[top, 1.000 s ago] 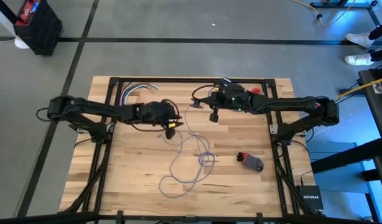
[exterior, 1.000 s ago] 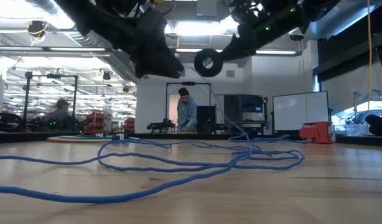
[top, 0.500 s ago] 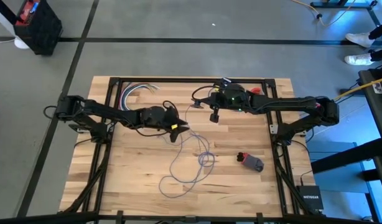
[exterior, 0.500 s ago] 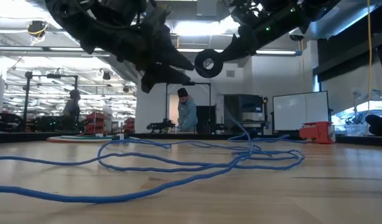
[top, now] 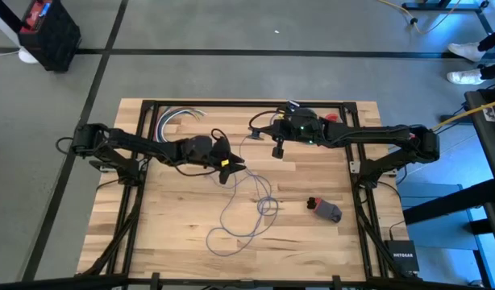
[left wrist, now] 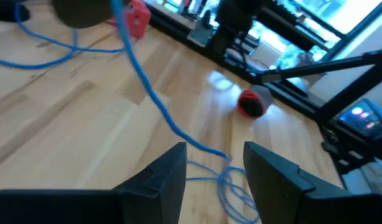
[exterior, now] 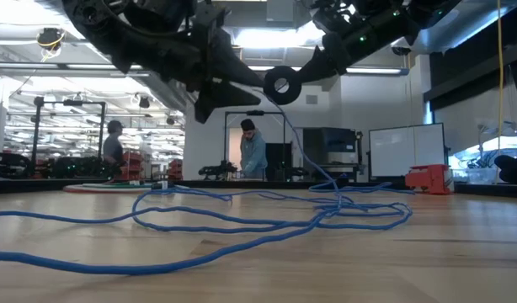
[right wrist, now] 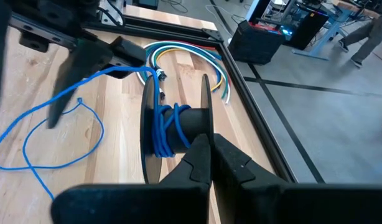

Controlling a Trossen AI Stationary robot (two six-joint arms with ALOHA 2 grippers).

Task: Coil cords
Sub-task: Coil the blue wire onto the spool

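Over the wooden table [top: 175,217], high view: two arms are meeting near the far middle. The left gripper [top: 228,167] is hovering with fingers apart beside the cord [top: 246,211]; the right gripper [top: 277,147] is clamping a black spool [top: 277,150]. One blue cord is lying in loose loops on the centre boards, one strand rising toward the spool. One red-and-grey object [top: 326,209] is sitting to the right of the loops; one bundle of coloured wires [top: 176,117] is lying at the far edge.

Low view: the spool [exterior: 280,84] is hanging above the table, a strand of cord [exterior: 242,220] running down to the loops.

Left wrist view: the two fingers [left wrist: 167,177] are standing parted, nothing between them; cord [left wrist: 147,93] is crossing ahead.

Right wrist view: the fingers [right wrist: 203,158] are pressing together on the spool [right wrist: 178,124], which is carrying several turns of cord.
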